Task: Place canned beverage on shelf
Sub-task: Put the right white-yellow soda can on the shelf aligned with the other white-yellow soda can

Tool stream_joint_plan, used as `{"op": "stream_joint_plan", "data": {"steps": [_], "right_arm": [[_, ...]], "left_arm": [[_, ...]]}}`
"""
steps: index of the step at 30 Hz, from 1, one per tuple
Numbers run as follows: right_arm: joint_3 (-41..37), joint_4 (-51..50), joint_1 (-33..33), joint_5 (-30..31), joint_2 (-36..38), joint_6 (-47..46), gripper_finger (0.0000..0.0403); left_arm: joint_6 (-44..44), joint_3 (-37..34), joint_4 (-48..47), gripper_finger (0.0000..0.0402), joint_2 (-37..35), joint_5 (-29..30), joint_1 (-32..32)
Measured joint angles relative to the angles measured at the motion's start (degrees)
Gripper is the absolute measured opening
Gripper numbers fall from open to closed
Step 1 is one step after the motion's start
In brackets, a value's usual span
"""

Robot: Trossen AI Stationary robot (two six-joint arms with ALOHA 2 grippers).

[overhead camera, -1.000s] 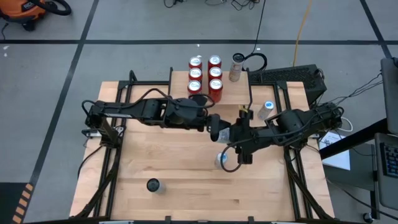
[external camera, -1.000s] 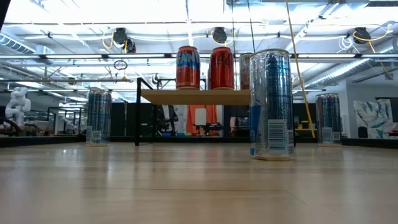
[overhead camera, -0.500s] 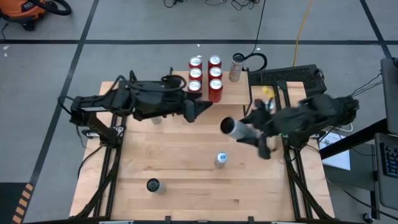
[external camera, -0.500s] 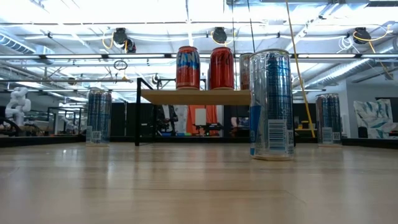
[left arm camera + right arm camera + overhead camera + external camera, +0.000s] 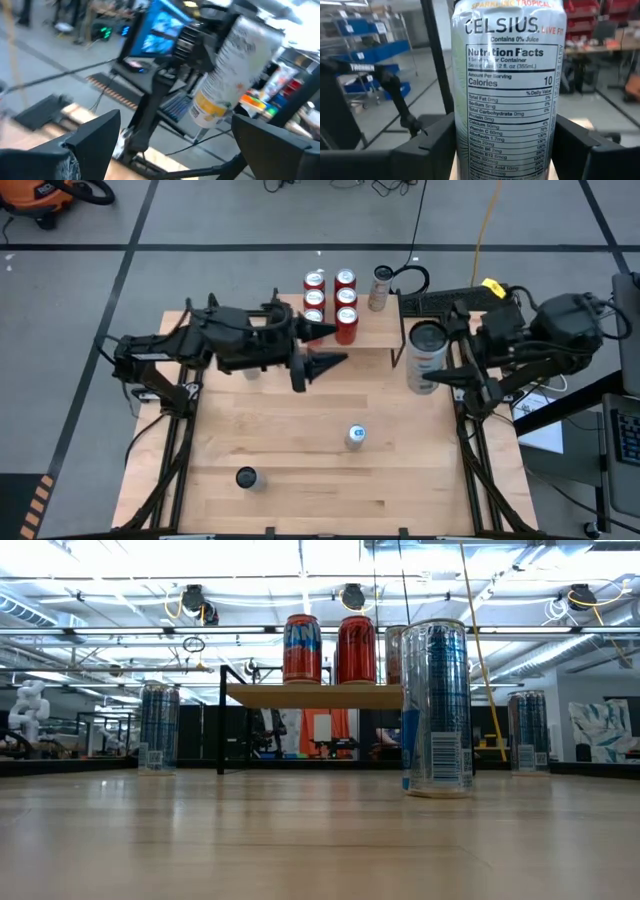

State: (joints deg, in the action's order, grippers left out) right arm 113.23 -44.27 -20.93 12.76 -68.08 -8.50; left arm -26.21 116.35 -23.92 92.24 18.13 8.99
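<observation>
The silver canned beverage (image 5: 427,360) is held upright high above the table's right side, my right gripper (image 5: 507,145) shut on it; the left wrist view shows the can (image 5: 235,75) too. The shelf (image 5: 315,695) stands on thin black legs at the table's far edge and carries several cans (image 5: 330,300). My left gripper (image 5: 322,346) hangs open over the table just near and left of the shelf, its fingers (image 5: 95,140) with nothing between them. My right gripper pinches the can's side wall (image 5: 465,135) between its two fingers, one on each opposite side. The fingers (image 5: 427,147) reach in level from the table's right side. The can stands upright in the hold, label facing the wrist camera, lifted clear of the table.
A blue can (image 5: 355,437) stands mid-table and looms large in the low view (image 5: 435,705). A dark can (image 5: 246,477) stands near the front left. Two more blue cans (image 5: 155,727) (image 5: 527,730) stand farther back at either side. A silver can (image 5: 380,288) stands at the shelf's right end.
My right gripper has risen and drawn back from mid-table toward the right edge with the can, tipping up to level; the can has swung from tilted to upright. My left gripper has pulled away from the can toward the left and far edge, risen and rolled.
</observation>
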Motion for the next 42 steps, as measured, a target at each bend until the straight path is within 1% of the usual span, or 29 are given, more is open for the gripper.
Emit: {"op": "stream_joint_plan", "data": {"steps": [3,6,8,11,15,27,42], "right_arm": [[0.00,3.80,0.00,-0.29,-0.06,2.18,0.0232],[-0.21,7.86,0.00,-1.12,-0.67,3.67,0.0232],[-0.82,10.32,0.02,-1.12,-0.99,3.97,0.0232],[-1.99,12.29,0.02,-1.02,-1.64,3.41,0.0232],[-3.18,13.47,0.02,-0.96,-3.01,1.52,0.0232],[-3.26,15.55,0.02,-0.91,-7.86,-1.78,0.0233],[-3.23,21.96,0.43,-1.05,-10.40,-2.83,0.0233]], "left_arm": [[7.35,-0.01,6.67,0.0384,1.97,-2.03,0.91],[12.30,-0.06,13.02,0.0384,3.80,-4.55,1.82],[13.13,-0.06,16.25,0.0384,4.84,-5.27,2.15],[12.32,-0.06,17.75,0.0384,6.12,-5.31,2.04],[11.59,-0.06,17.60,0.0384,7.47,-5.46,2.19],[11.52,-0.06,17.49,0.0384,8.42,-9.51,5.34],[11.51,-0.06,15.39,0.0384,8.87,-8.72,6.10]]}}
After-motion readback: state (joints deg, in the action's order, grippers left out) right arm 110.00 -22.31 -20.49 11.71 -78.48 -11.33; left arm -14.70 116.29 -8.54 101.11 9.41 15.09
